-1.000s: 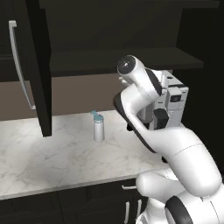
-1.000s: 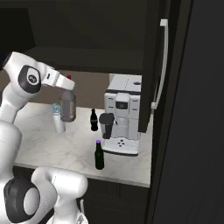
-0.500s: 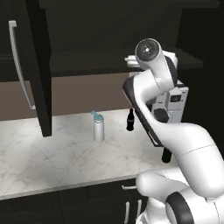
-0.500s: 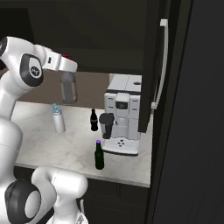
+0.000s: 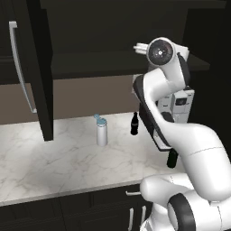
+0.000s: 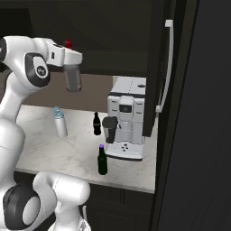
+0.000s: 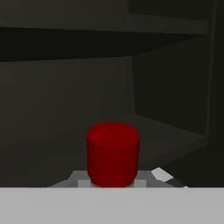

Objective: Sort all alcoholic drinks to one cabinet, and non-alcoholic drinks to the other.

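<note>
One liquor bottle, red cap up, pinched in the gripper at the open cabinet's shelf edge, interior roomy.

Gripper raised before the open upper cabinet, clamped on the grey liquor bottle, red cap up. On the marble counter: white flask, cola bottle, beer bottle, coffee machine.

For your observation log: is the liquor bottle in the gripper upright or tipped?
Upright: the liquor bottle hangs vertically from the gripper, red cap on top.
</note>
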Controlling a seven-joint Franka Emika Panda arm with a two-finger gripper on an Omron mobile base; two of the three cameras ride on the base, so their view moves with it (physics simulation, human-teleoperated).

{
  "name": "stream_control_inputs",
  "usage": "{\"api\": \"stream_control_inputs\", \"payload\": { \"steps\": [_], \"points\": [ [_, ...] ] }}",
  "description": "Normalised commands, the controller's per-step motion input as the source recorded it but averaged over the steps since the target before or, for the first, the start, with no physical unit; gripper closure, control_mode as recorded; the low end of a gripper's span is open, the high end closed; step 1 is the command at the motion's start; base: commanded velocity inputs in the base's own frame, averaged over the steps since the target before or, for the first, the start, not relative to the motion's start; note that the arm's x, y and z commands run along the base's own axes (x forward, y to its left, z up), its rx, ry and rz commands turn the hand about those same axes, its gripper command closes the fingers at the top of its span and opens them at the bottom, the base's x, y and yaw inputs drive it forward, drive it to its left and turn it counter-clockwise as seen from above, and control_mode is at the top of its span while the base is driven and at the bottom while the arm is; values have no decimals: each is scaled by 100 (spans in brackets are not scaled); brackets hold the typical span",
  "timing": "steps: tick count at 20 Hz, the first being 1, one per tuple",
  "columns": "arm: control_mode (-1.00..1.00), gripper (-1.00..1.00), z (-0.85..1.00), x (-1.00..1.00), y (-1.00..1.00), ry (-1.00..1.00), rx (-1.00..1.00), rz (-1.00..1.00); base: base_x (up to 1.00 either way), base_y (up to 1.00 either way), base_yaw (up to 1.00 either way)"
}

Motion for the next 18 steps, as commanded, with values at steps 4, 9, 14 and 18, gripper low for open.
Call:
{"api": "stream_control_inputs", "payload": {
  "steps": [4,9,14,18],
  "points": [
    [-100,100,44,19,-26,-10,0,0,0,0,0],
    [-100,100,48,21,-19,-1,0,0,0,0,0],
    [-100,100,45,21,-19,0,0,0,0,0,0],
    [-100,100,20,28,-19,0,0,0,0,0,0]
  ]
}}
